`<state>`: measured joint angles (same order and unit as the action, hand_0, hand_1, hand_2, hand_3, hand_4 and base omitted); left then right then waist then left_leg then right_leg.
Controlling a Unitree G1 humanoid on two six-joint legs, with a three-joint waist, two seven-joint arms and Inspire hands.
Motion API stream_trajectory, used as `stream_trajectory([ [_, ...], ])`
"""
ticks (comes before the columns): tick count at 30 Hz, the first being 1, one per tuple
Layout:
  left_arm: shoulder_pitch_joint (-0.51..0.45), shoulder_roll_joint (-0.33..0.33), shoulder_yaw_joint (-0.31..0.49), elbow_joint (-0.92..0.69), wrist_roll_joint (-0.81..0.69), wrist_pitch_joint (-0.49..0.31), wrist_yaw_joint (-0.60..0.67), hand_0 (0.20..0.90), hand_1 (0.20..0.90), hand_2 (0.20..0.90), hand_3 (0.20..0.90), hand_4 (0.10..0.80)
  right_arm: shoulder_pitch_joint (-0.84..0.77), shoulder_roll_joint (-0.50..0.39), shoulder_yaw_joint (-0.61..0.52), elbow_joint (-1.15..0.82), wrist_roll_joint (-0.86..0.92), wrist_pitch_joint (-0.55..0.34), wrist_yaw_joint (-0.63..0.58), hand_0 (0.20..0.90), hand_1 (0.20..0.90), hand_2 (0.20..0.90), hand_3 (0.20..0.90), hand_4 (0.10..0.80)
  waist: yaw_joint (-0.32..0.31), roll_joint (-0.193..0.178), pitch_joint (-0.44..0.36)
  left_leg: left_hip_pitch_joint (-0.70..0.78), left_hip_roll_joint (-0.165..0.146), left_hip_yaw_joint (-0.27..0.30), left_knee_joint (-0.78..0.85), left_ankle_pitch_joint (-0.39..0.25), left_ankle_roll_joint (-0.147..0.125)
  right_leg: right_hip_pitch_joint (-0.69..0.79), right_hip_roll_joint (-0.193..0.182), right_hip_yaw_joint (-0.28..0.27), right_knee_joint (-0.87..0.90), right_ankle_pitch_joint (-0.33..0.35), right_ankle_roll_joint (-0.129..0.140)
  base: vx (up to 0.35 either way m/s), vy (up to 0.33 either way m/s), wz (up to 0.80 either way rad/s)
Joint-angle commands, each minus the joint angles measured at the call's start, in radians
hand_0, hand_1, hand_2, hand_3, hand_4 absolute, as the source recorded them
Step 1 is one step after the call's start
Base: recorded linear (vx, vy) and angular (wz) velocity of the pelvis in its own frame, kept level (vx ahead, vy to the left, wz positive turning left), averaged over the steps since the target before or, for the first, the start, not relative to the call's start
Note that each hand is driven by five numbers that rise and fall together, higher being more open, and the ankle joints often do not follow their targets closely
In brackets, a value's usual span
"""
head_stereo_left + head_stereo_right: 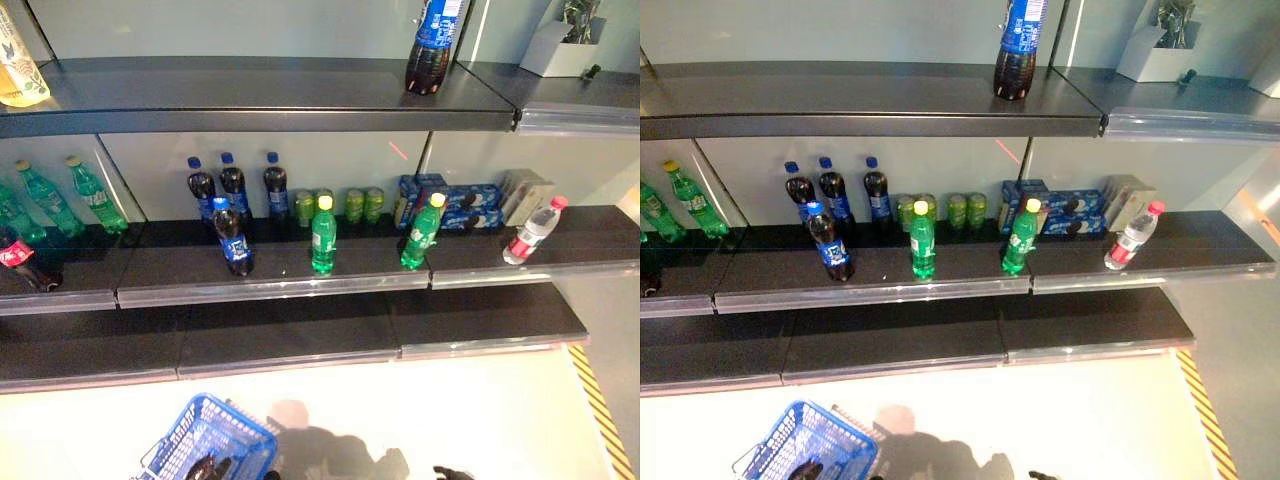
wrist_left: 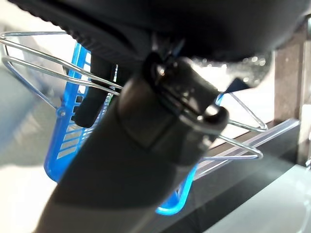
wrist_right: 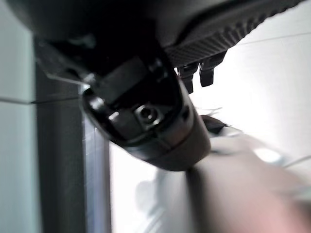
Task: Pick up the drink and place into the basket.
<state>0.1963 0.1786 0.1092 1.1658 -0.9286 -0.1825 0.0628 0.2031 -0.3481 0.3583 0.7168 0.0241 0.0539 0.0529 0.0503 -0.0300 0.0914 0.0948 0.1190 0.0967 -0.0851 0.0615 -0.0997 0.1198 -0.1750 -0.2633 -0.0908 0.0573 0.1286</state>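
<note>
"Where was the drink?"
"A green plastic bottle with a yellow cap [image 1: 323, 236] stood at the middle shelf's [image 1: 280, 285] front edge."
"And the hands?"
"The left hand [image 1: 208, 468] clutched the blue wire-handled basket [image 1: 205, 440]. The right hand [image 1: 452, 472] was open and empty. It needed to reach up slowly."

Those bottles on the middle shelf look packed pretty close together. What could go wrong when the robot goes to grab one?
1. The front cola bottle stands close before three more; reaching for it could topple them.
2. The green bottle and the water bottle stand near the edge, so a nudge may roll them off the shelf.
3. The left hand holds the basket low, far below the shelf; a bottle dropped on the way could miss it.
</note>
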Motion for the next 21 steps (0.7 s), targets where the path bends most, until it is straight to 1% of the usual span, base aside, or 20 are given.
stream_trajectory([
  [1, -0.079, 0.009, -0.041, -0.127, 0.04, -0.058, -0.043, 0.3, 0.3, 0.3, 0.2, 0.1, -0.084, 0.007, 0.063, -0.335, 0.017, -0.017, 0.07, 0.9, 0.9, 0.9, 0.9, 0.8, 0.002, 0.0, 0.008, -0.005, 0.004, -0.016, -0.002, 0.024, 0.017, -0.002, -0.046, 0.013, 0.031, 0.043, 0.01, 0.011, 0.039, 0.01],
  [2, -0.065, 0.011, -0.043, -0.139, 0.038, -0.056, -0.042, 0.3, 0.3, 0.3, 0.2, 0.1, -0.078, -0.019, 0.059, -0.418, 0.028, -0.047, 0.083, 0.9, 0.9, 0.9, 0.9, 0.8, 0.0, -0.003, 0.004, -0.004, 0.003, -0.01, -0.002, 0.02, 0.02, -0.002, -0.049, 0.014, 0.027, 0.046, 0.013, 0.0, 0.0, 0.0],
  [4, -0.046, 0.008, -0.05, -0.15, 0.04, -0.06, -0.042, 0.3, 0.3, 0.3, 0.2, 0.1, -0.084, -0.062, 0.04, -0.572, 0.05, -0.065, 0.101, 0.9, 0.9, 0.9, 0.9, 0.8, -0.003, -0.008, -0.004, -0.002, 0.005, -0.001, -0.002, 0.013, 0.024, -0.004, -0.053, 0.016, 0.024, 0.047, 0.016, 0.013, 0.02, 0.03],
  [7, -0.034, -0.007, -0.053, -0.149, 0.041, -0.069, -0.044, 0.3, 0.3, 0.3, 0.2, 0.1, -0.109, -0.098, -0.002, -0.701, 0.092, -0.13, 0.085, 0.9, 0.9, 0.9, 0.9, 0.8, -0.003, -0.013, -0.016, 0.001, 0.008, 0.006, -0.002, 0.007, 0.026, -0.006, -0.054, 0.018, 0.02, 0.048, 0.018, 0.01, 0.008, 0.02],
  [9, -0.027, -0.022, -0.051, -0.154, 0.049, -0.071, -0.037, 0.3, 0.3, 0.3, 0.2, 0.1, -0.134, -0.101, -0.046, -0.767, 0.114, -0.143, 0.064, 0.9, 0.9, 0.9, 0.9, 0.8, 0.0, -0.016, -0.022, 0.007, 0.01, 0.013, -0.002, 0.003, 0.025, -0.003, -0.057, 0.015, 0.016, 0.05, 0.02, 0.019, 0.015, 0.0],
  [12, -0.018, -0.041, -0.046, -0.152, 0.059, -0.069, -0.029, 0.3, 0.3, 0.3, 0.2, 0.1, -0.166, -0.098, -0.096, -0.827, 0.151, -0.16, 0.011, 0.9, 0.9, 0.9, 0.9, 0.8, 0.008, -0.016, -0.028, 0.017, 0.009, 0.022, -0.001, -0.002, 0.028, -0.003, -0.068, 0.014, 0.02, 0.052, 0.026, 0.057, 0.071, -0.02],
  [14, -0.011, -0.048, -0.042, -0.14, 0.078, -0.07, -0.032, 0.3, 0.3, 0.3, 0.2, 0.1, -0.18, -0.091, -0.12, -0.846, 0.168, -0.168, -0.016, 0.9, 0.9, 0.9, 0.9, 0.8, 0.013, -0.017, -0.026, 0.019, 0.001, 0.021, 0.013, -0.011, 0.036, -0.007, -0.082, 0.018, 0.037, 0.05, 0.033, 0.071, 0.113, -0.06],
  [16, -0.005, -0.049, -0.038, -0.132, 0.105, -0.07, -0.041, 0.3, 0.3, 0.3, 0.2, 0.1, -0.181, -0.08, -0.137, -0.857, 0.173, -0.176, -0.029, 0.9, 0.9, 0.9, 0.9, 0.8, 0.016, -0.015, -0.021, 0.018, -0.011, 0.02, 0.027, -0.021, 0.05, -0.021, -0.099, 0.012, 0.092, 0.042, 0.039, 0.07, 0.123, -0.11],
  [18, 0.006, -0.039, -0.04, -0.127, 0.142, -0.075, -0.049, 0.3, 0.3, 0.3, 0.2, 0.1, -0.178, -0.076, -0.152, -0.868, 0.179, -0.181, -0.044, 0.9, 0.9, 0.9, 0.9, 0.8, 0.014, -0.012, -0.009, 0.013, -0.03, 0.015, 0.052, -0.034, 0.07, -0.058, -0.117, 0.015, 0.208, 0.043, 0.04, 0.08, 0.128, -0.15],
  [19, 0.007, -0.028, -0.044, -0.127, 0.154, -0.081, -0.051, 0.3, 0.3, 0.3, 0.2, 0.1, -0.18, -0.078, -0.156, -0.871, 0.188, -0.19, -0.055, 0.9, 0.9, 0.9, 0.9, 0.8, 0.009, -0.011, 0.004, 0.004, -0.038, 0.002, 0.076, -0.041, 0.078, -0.092, -0.118, 0.034, 0.266, 0.045, 0.037, 0.041, 0.077, -0.16],
  [20, 0.004, -0.021, -0.048, -0.131, 0.154, -0.083, -0.049, 0.3, 0.3, 0.3, 0.2, 0.1, -0.186, -0.081, -0.155, -0.869, 0.192, -0.194, -0.066, 0.9, 0.9, 0.9, 0.9, 0.8, 0.006, -0.011, 0.012, -0.007, -0.041, -0.003, 0.096, -0.046, 0.079, -0.118, -0.12, 0.049, 0.285, 0.045, 0.035, -0.083, -0.008, -0.12],
  [21, -0.018, -0.007, -0.062, -0.153, 0.142, -0.08, -0.038, 0.3, 0.3, 0.3, 0.2, 0.1, -0.214, -0.083, -0.151, -0.859, 0.187, -0.211, -0.097, 0.9, 0.9, 0.9, 0.9, 0.8, 0.003, -0.011, 0.035, -0.056, -0.039, -0.015, 0.155, -0.058, 0.069, -0.156, -0.118, 0.078, 0.271, 0.036, 0.028, -0.222, -0.085, -0.09],
])
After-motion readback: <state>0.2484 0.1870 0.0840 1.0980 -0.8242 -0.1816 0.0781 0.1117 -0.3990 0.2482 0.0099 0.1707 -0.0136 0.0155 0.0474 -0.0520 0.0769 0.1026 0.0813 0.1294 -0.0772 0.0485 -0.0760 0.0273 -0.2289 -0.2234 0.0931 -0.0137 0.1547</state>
